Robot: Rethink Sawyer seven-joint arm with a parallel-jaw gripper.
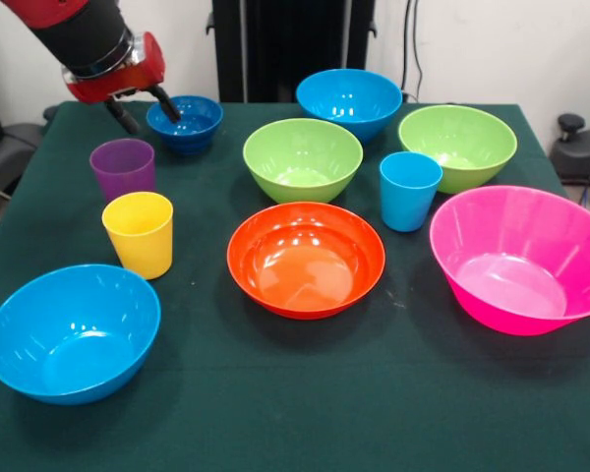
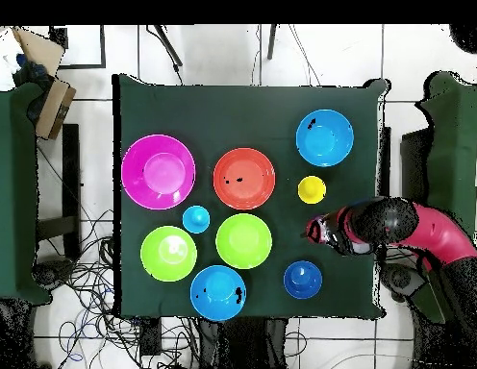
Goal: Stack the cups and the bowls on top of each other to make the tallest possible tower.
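A: Far left in the front view, a light blue bowl [image 1: 72, 332] sits near the surface's [image 1: 295, 423] edge, with the yellow cup [image 1: 139, 233] and the purple cup [image 1: 123, 167] behind it.

B: And the end effector [image 1: 144, 108] hangs above the purple cup, fingers spread, gripping nothing, both tips clear of the small dark blue bowl.

A: Centre: orange bowl [image 1: 306, 259], a lime green bowl [image 1: 303, 158] behind, another light blue bowl [image 1: 349, 101] farthest.

B: Rightward, the light blue cup [image 1: 409, 190], the second lime green bowl [image 1: 457, 146], then the large pink bowl [image 1: 521, 258]. Nothing's stacked; everything stands apart.
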